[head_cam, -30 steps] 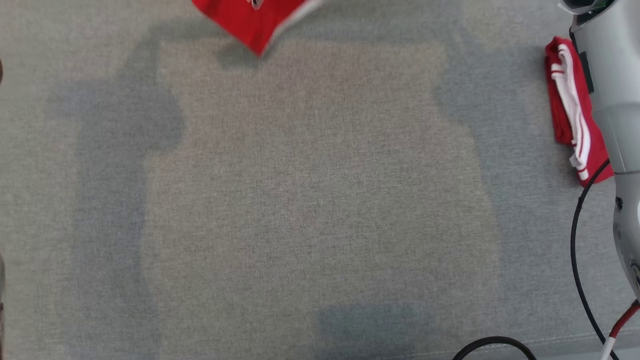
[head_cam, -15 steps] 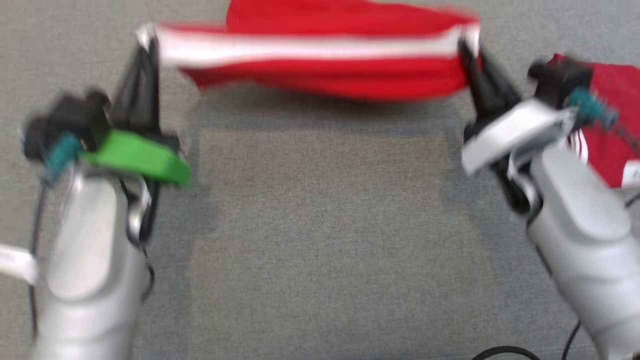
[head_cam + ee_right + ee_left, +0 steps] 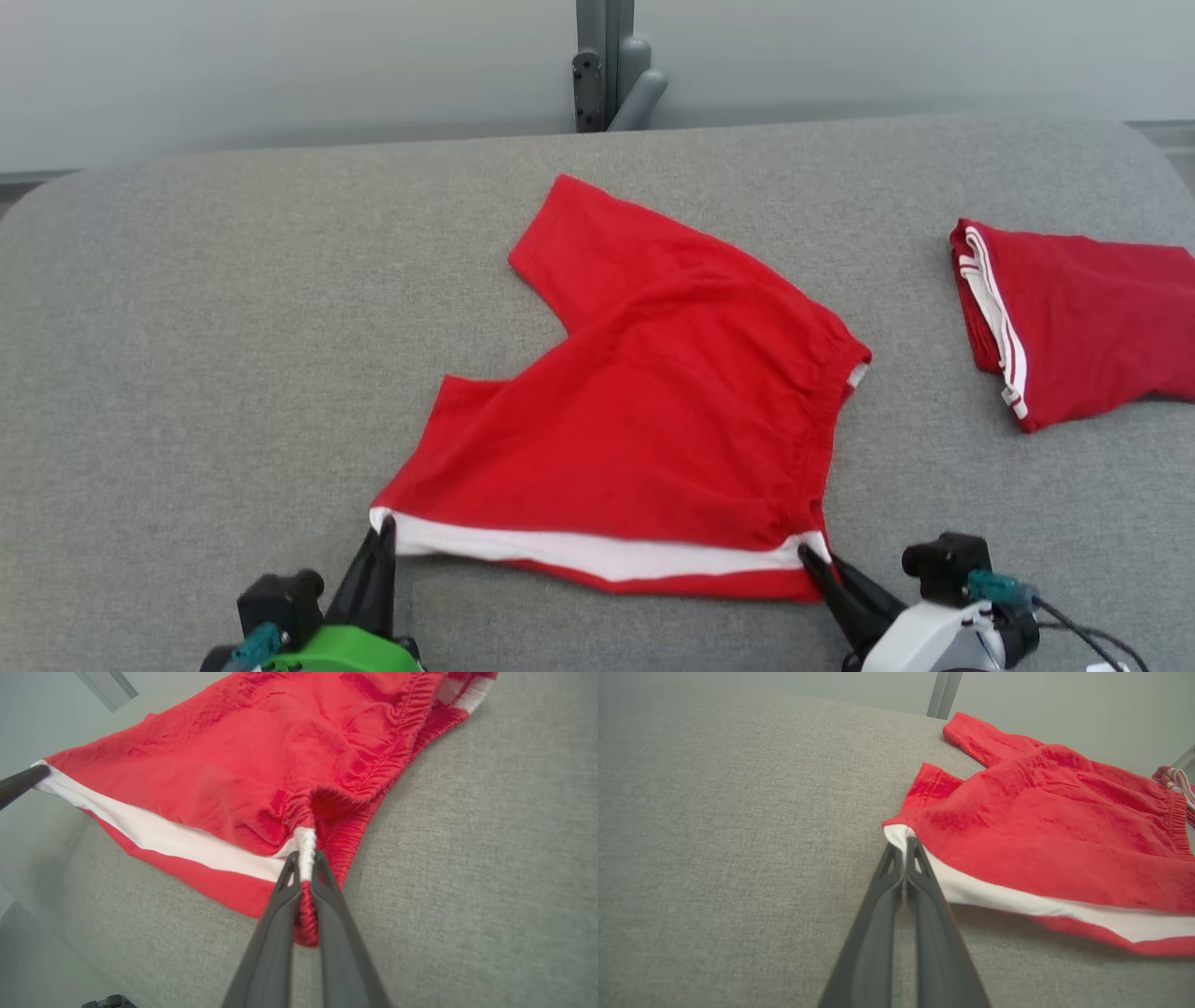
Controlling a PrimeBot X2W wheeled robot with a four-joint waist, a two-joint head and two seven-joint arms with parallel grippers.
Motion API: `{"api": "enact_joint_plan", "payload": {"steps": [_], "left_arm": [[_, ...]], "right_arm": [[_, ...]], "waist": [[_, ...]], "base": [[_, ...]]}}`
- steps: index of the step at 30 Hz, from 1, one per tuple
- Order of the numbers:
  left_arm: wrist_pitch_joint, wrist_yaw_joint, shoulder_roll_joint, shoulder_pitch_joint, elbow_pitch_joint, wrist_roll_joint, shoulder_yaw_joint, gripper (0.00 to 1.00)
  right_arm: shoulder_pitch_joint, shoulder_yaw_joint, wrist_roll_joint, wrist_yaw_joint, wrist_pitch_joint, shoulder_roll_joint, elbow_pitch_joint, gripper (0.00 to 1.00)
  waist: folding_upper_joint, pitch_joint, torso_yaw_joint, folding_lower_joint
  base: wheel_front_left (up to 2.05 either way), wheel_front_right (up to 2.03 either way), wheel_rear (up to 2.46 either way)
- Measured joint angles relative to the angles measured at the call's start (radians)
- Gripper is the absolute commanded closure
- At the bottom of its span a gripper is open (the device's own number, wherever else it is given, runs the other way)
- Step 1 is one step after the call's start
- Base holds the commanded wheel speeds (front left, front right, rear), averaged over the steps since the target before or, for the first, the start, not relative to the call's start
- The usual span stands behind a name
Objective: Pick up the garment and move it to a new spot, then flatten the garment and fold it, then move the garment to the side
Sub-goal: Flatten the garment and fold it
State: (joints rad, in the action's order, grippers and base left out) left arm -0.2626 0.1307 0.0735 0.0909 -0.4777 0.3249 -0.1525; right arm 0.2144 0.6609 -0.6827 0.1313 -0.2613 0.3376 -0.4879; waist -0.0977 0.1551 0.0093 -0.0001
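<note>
One pair of red shorts (image 3: pixel 653 411), spread across the middle of the grey padded surface (image 3: pixel 187 373) and reaching close to its near edge. Lies mostly flat, both legs pointing toward the left side and the far edge, gathered elastic waistband (image 3: pixel 834 420) toward the right side. Along the near side, a broad white stripe (image 3: pixel 597 556), raised slightly off the padding with a shadow beneath.

Held taut at both ends of that stripe. At the hem corner, left gripper (image 3: pixel 381 534), long dark fingers pressed together and pinching the white end. At the waistband corner, right gripper (image 3: pixel 808 556), fingers likewise clamped tight on bunched white and red cloth.

At the far end of the waistband, a small white patch (image 3: pixel 855 374), too small to tell label from stripe.

Well apart, at the right edge of the surface, a second red garment (image 3: pixel 1092 317), folded, with thin white stripes along its left fold; any lettering too small to read.

Beyond the far edge, a grey post (image 3: pixel 605 65) against a pale wall. Low in the head view, green housing (image 3: pixel 345 653) behind the left fingers, white housing (image 3: pixel 934 639) with a teal connector behind the right ones.
</note>
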Motion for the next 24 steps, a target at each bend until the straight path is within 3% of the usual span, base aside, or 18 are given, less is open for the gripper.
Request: {"api": "enact_joint_plan", "payload": {"steps": [10,14,20,24], "left_arm": [[0.0,0.001,-0.017,-0.183,-0.025,-0.01,0.077,1.0],[0.0,0.001,-0.01,-0.193,0.024,-0.021,0.097,1.0],[0.0,0.001,0.032,-0.003,0.128,-0.031,0.016,1.0],[0.0,0.001,0.062,0.194,0.1,-0.032,-0.063,1.0]], "right_arm": [[-0.178,0.065,-0.019,0.0,0.0,0.024,-0.003,1.0],[-0.188,0.029,-0.033,0.0,0.0,0.027,0.038,1.0],[-0.136,-0.069,-0.114,0.0,0.0,-0.011,0.123,1.0],[-0.06,-0.133,-0.171,0.0,0.0,-0.051,0.155,1.0]], "waist": [[0.0,-0.1,0.034,0.0],[0.0,-0.097,0.037,0.0],[0.0,-0.056,0.017,0.0],[0.0001,-0.001,-0.002,0.0]], "base": [[0.0,0.0,0.0],[0.0,0.0,0.0],[0.0,0.0,0.0],[0.0,0.0,0.0]]}}
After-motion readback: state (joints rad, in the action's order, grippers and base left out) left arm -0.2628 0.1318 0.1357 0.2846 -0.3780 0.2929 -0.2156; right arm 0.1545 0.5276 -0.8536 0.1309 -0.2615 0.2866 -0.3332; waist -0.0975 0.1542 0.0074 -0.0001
